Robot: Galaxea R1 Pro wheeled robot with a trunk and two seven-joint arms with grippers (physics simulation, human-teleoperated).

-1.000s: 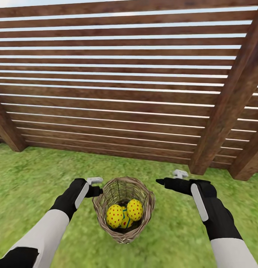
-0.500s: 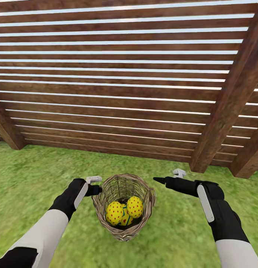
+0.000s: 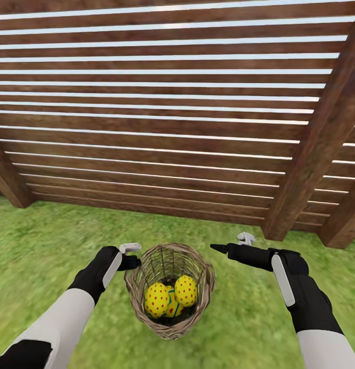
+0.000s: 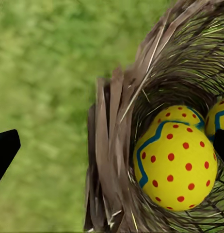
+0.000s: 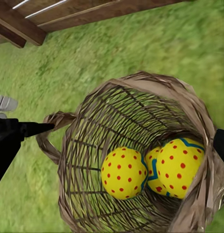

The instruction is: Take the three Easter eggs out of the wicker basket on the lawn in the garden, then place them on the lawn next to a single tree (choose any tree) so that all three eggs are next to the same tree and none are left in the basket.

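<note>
Standing on the lawn (image 3: 44, 246) at lower centre of the head view, the wicker basket (image 3: 205, 279) holds all three Easter eggs (image 3: 185, 290). The left gripper (image 3: 132, 256) straddles its left rim, jaws spread, gripping nothing. The right gripper (image 3: 232, 245) hovers just right of the rim, parted and empty. A slatted wooden fence (image 3: 162, 128) fills the upper frame.
</note>
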